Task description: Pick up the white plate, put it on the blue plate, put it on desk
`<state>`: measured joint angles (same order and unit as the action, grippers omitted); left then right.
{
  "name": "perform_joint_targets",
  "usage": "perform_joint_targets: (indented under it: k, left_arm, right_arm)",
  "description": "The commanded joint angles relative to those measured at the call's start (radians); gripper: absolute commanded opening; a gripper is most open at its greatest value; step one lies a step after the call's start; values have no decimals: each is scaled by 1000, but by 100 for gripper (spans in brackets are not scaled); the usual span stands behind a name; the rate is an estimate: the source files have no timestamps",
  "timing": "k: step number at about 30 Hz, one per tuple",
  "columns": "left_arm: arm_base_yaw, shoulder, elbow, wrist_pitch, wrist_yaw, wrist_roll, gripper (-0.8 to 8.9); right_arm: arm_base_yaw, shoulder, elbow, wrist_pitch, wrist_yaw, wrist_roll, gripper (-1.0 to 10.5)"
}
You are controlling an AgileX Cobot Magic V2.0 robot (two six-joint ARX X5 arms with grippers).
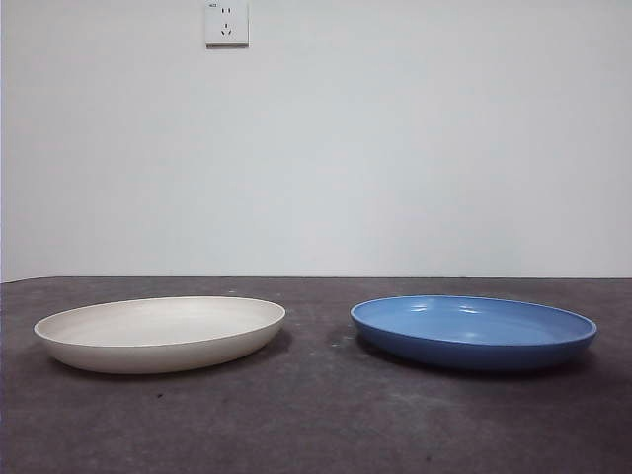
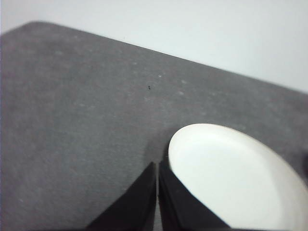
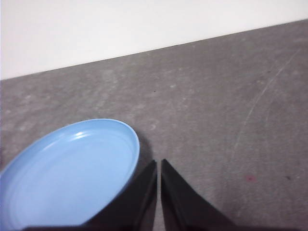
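The white plate (image 1: 160, 333) rests on the desk (image 1: 316, 425) at the left of the front view. The blue plate (image 1: 474, 331) rests on the desk at the right, apart from it. Neither arm shows in the front view. In the left wrist view my left gripper (image 2: 158, 166) is shut and empty, above the desk beside the white plate's rim (image 2: 231, 178). In the right wrist view my right gripper (image 3: 159, 163) is shut and empty, above the desk beside the blue plate (image 3: 67, 175).
A white wall stands behind the desk, with a power socket (image 1: 226, 23) high on it. Bare desk lies between the two plates and in front of them.
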<state>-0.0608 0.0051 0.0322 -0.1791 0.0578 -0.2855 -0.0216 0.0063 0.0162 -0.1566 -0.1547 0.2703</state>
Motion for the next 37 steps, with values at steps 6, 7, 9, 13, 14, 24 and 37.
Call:
perform_joint_targets:
  k: [6,7,9,13,14,24,37]
  left_arm:
    - [2,-2,55,-17,2,-206,10]
    - [2,0,71,-21,2,-206,10]
    - [2,3,113,-39,2,-206,10]
    - [2,32,213,-112,3,-205,10]
    - [2,46,245,-143,3,-198,10]
    - [2,278,526,-322,85,-37,10]
    - [-2,628,782,-554,360,180,10]
  right_arm:
    - [-1,-2,53,-4,-5,92,8]
    - [-1,-2,66,-8,-6,92,8]
    - [-1,-2,98,-22,-6,92,8]
    - [-1,11,172,-66,-6,92,8]
    - [-1,18,197,-80,-6,91,8]
    - [-1,234,503,-254,-93,-36,8]
    - [4,625,878,-607,-319,-243,8]
